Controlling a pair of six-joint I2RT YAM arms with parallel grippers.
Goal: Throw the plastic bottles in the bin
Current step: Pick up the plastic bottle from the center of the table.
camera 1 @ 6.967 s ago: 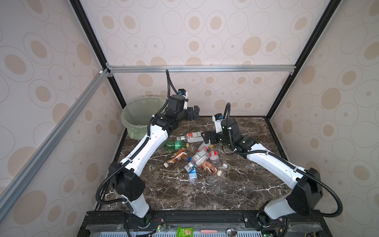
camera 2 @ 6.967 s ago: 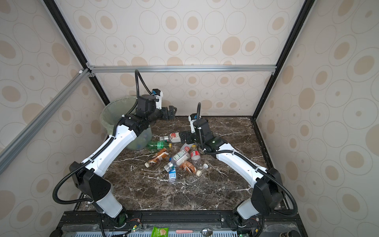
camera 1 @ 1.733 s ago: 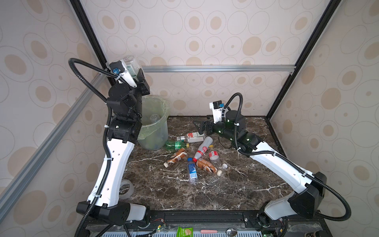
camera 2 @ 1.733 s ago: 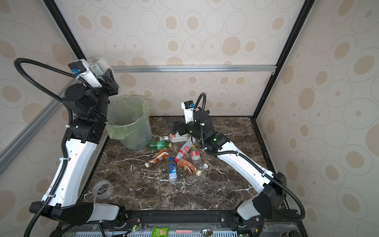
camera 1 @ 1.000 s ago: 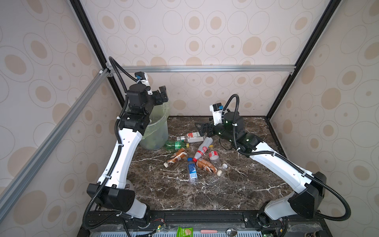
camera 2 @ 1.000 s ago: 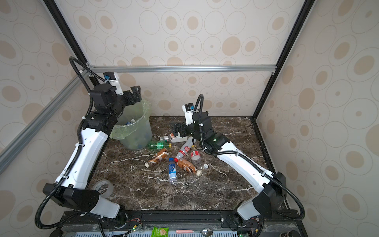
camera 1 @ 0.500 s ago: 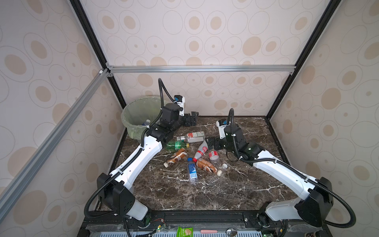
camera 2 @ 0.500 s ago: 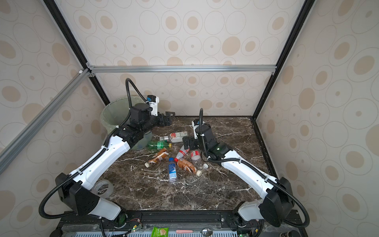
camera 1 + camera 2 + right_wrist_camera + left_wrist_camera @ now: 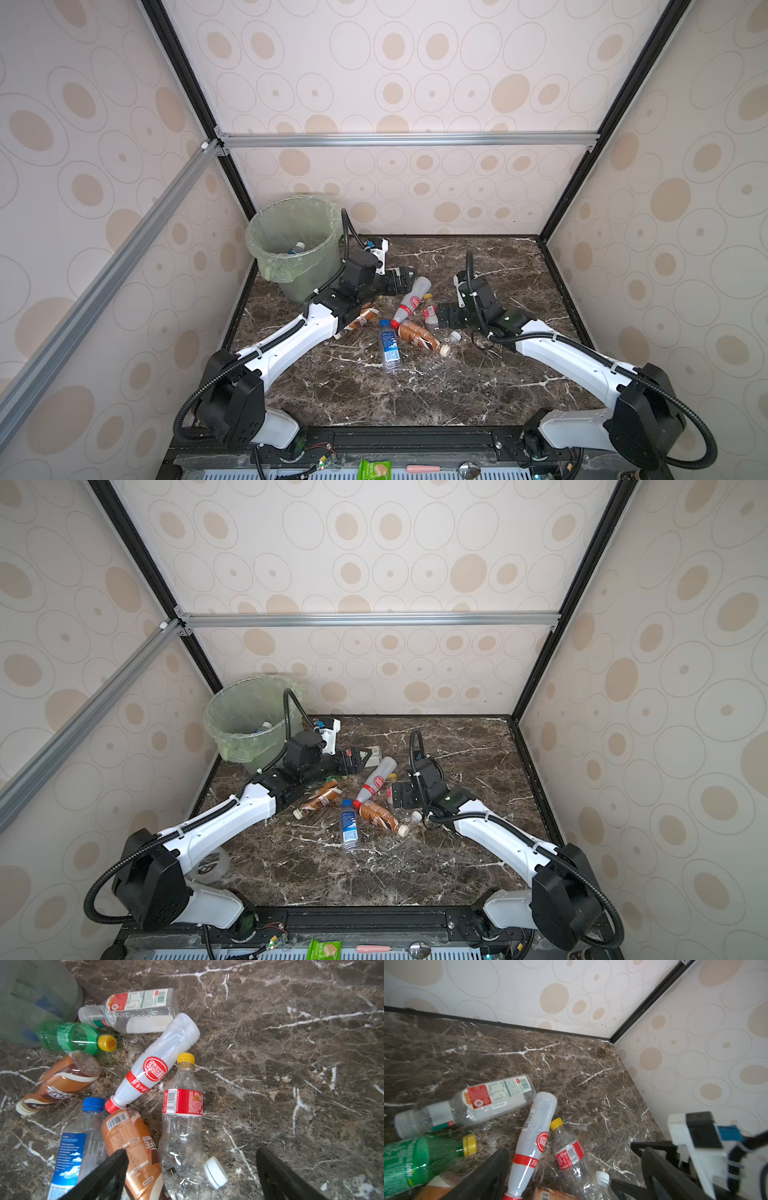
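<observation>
On the dark marble tabletop (image 9: 478, 386), we see the plastic bottles (image 9: 411, 300) lying in a loose heap near the middle, just right of the bin (image 9: 309, 286), which stands in the far left corner. One bottle with a blue cap (image 9: 296, 248) already lies inside the bin, down in its light-green liner.

We find the left gripper (image 9: 405, 280) hanging well above the table between the bin and the heap. Its jaws are spread wide with nothing in them. Its wrist view looks past two black fingers (image 9: 488, 1176) onto a white bottle (image 9: 535, 1130) with a round red label. A square clear bottle (image 9: 492, 1099) and a green bottle (image 9: 415, 1161) lie there too.

The right gripper (image 9: 442, 318) hangs above the heap's right edge, its jaws likewise wide apart and holding nothing. In its wrist view the fingers (image 9: 108, 1176) stand either side of the lower body of a yellow-capped clear bottle (image 9: 182, 1105). That bottle lies flat with its cap pointing away from the gripper. The fingers do not touch it. Beside it lie a brown-labelled bottle (image 9: 133, 1142), a blue-labelled bottle (image 9: 76, 1147) and a crushed clear bottle (image 9: 214, 1172) with a white cap. We also see a second brown bottle (image 9: 60, 1082) nearer the bin, next to the green one.

A roll of clear tape (image 9: 214, 866) lies on the table under the left arm.
</observation>
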